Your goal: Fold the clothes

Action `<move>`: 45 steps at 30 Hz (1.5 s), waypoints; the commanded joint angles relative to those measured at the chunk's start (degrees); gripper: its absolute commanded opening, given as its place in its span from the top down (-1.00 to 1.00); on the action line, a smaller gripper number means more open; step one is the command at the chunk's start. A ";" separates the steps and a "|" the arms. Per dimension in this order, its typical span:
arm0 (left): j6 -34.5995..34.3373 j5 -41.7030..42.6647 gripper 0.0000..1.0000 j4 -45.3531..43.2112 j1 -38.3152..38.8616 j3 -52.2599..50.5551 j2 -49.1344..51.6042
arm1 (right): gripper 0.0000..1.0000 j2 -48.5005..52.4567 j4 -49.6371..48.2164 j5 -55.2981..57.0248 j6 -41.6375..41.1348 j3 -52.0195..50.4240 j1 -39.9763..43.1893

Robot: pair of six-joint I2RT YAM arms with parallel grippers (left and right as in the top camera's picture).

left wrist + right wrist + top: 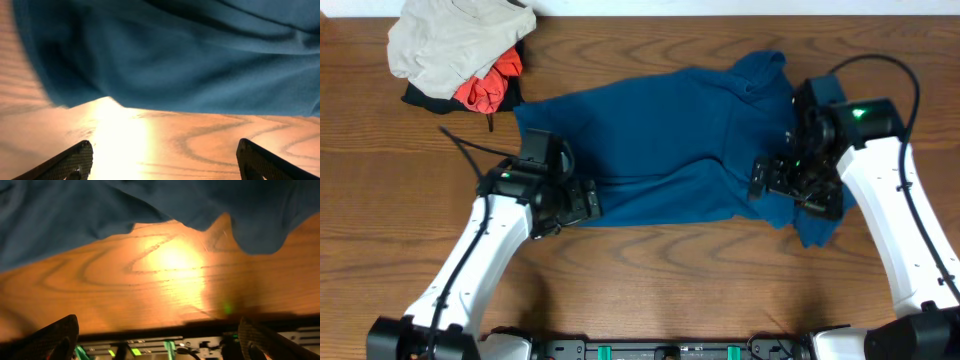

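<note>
The large deep teal-blue short-sleeved shirt of soft plain cloth [660,150] lies spread sideways across the middle of the brown wood-grain table [670,290]. Its left end lies near a heap of other clothes at the far left corner: a pale beige-grey garment [450,40] on top of an orange-red one [490,90] and a black one [420,98]. The shirt is laid out fairly flat but rumpled. A sleeve or collar part bunches up at its far right corner, and a flap hangs toward the near edge at the right. No clean, finished fold shows, though whether the cloth is already doubled once cannot be told from above. The left gripper [582,200] sits at the shirt's near left corner, and the right gripper [768,180] is over its right end. In both wrist views the fingers stand wide apart with no cloth between them and the blue edge just beyond, so both are open and holding nothing. By my reading the task is at an early stage: the cloth is laid out and the arms are placed at its near edge. Gripping, folding over, tucking the loose right end and squaring up are all not yet done.
</note>
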State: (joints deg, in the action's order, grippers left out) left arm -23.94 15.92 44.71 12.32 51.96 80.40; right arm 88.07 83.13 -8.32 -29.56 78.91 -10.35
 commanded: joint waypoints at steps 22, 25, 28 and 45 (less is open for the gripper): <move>0.61 1.42 -0.85 -4.94 0.63 -0.04 2.38 | -0.98 -6.80 -29.22 1.42 -25.90 -31.15 0.66; 0.63 1.42 -0.85 -4.96 0.63 -0.04 2.38 | -0.98 -6.73 -31.04 4.09 -24.76 -31.17 1.01; 1.05 1.42 -0.85 -4.96 0.63 -0.04 2.38 | -0.99 -6.73 -32.59 5.05 -24.59 -31.91 1.31; 1.25 1.44 -0.85 -4.72 0.63 -0.04 2.38 | -0.95 -6.73 -50.64 4.07 -20.41 -38.93 2.69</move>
State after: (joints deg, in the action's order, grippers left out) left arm -23.70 16.82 39.88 12.86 51.92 82.52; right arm 81.71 33.10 -5.50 -52.18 40.47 -8.99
